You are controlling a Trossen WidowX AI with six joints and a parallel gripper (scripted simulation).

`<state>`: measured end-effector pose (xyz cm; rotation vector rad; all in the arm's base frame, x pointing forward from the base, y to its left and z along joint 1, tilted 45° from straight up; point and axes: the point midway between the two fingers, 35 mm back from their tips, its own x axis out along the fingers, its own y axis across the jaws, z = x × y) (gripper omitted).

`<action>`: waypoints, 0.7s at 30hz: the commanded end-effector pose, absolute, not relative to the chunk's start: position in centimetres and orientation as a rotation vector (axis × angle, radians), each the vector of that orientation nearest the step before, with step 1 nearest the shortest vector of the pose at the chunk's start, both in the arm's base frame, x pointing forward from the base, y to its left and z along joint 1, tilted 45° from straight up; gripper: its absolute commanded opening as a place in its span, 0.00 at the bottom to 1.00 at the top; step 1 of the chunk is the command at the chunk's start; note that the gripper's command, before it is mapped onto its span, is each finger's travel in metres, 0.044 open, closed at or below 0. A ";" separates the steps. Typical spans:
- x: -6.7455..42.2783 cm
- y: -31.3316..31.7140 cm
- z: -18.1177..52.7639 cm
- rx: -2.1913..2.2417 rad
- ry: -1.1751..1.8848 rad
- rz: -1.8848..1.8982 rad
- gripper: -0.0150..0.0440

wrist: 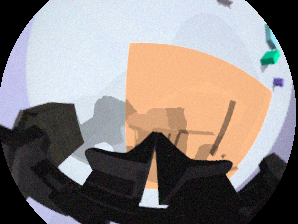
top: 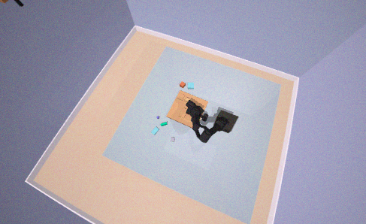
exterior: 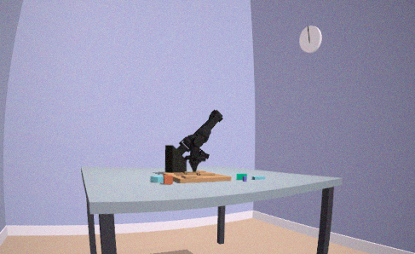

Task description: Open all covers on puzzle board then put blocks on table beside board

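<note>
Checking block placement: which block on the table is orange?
The orange block, off the board's far corner, touching or nearly touching a light blue block. The other blocks are teal, purple or pale.

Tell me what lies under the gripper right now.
The shut gripper hangs over the wooden puzzle board, holding nothing. The wrist view shows tracks and cover edges on the board; the arm hides the wells directly beneath it.
</note>
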<state>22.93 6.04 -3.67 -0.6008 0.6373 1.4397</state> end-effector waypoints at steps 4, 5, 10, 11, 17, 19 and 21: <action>22.8 6.6 -3.2 -0.594 0.632 1.441 0.25; 22.8 6.7 -3.1 -0.593 0.632 1.441 0.25; 22.7 7.1 -2.8 -0.592 0.631 1.442 0.25; 22.7 7.1 -2.7 -0.592 0.631 1.442 0.25; 22.7 7.6 -2.3 -0.591 0.629 1.443 0.25; 22.6 7.7 -2.2 -0.590 0.629 1.443 0.25; 22.6 7.9 -2.0 -0.590 0.628 1.444 0.25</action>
